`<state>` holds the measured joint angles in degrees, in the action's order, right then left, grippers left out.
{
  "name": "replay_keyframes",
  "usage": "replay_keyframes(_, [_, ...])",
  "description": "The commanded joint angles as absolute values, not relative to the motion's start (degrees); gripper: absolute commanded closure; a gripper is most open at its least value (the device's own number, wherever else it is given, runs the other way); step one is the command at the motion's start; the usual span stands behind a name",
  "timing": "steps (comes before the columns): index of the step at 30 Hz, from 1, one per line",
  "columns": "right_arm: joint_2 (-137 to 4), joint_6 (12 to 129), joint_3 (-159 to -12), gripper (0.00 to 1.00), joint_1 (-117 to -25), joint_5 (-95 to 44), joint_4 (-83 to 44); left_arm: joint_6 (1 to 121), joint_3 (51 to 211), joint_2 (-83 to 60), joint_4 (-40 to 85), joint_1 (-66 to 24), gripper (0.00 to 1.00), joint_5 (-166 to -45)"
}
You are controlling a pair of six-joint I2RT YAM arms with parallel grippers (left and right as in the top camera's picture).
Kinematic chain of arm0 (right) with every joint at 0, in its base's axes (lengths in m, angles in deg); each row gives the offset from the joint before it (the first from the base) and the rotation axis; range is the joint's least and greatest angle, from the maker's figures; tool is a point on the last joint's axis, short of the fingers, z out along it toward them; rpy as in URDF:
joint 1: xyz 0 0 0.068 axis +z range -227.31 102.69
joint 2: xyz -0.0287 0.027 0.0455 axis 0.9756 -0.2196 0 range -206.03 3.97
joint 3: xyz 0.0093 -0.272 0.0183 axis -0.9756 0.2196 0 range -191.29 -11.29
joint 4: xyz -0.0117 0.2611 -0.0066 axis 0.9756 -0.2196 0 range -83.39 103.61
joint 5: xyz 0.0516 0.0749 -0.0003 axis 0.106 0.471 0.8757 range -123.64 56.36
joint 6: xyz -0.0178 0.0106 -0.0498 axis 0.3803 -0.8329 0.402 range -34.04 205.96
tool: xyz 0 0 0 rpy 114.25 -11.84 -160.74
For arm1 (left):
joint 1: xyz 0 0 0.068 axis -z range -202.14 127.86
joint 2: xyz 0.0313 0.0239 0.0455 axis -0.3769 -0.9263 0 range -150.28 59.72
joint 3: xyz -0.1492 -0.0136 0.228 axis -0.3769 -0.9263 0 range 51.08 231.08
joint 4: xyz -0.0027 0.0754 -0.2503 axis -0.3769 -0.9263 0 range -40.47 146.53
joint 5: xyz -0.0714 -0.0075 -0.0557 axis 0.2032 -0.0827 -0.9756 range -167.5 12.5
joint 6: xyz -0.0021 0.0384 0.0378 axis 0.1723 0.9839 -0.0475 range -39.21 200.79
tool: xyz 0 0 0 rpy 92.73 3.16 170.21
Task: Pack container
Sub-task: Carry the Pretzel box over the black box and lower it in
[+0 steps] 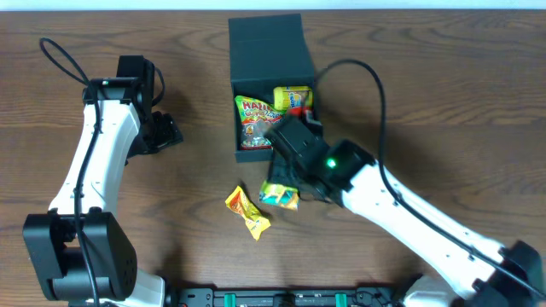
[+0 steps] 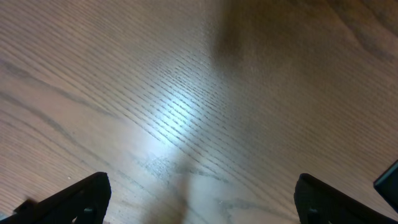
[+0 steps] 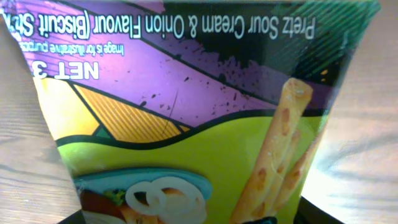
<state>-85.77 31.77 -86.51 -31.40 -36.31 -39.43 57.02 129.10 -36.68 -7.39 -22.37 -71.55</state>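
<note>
The container (image 1: 266,55) is a dark teal-black, matte, square cardboard box. It rests flat at the far middle of the overhead view. Its hinged flap stands open along the far edge.

The left tool (image 2: 202,200) hangs over bare wood-grain counter (image 2: 186,81), with nothing between its jaws. Only the two dark fingertips (image 2: 84,198) show, one in the lower left corner and one in the lower right, spread wide apart. A pale patch of glare (image 2: 171,118) lies on the boards near the middle of the view, and a soft dark shadow (image 2: 249,31) falls across the upper part. At the right edge a small dark corner (image 2: 390,180) pokes in; what it belongs to cannot be told.
</note>
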Motion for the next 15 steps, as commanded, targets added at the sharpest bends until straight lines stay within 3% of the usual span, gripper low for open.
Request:
replay_keyframes(1, [-91.03,41.28,-94.42,0.43,-31.95,-39.94,-40.80,56.78,128.86,-36.95,-7.52,-22.54,0.05,-71.57])
replay_keyframes(15, [-111.05,53.84,-115.67,0.44,-40.30,-40.27,-42.86,56.78,128.86,-36.92,-7.52,-22.54,0.05,-71.57])
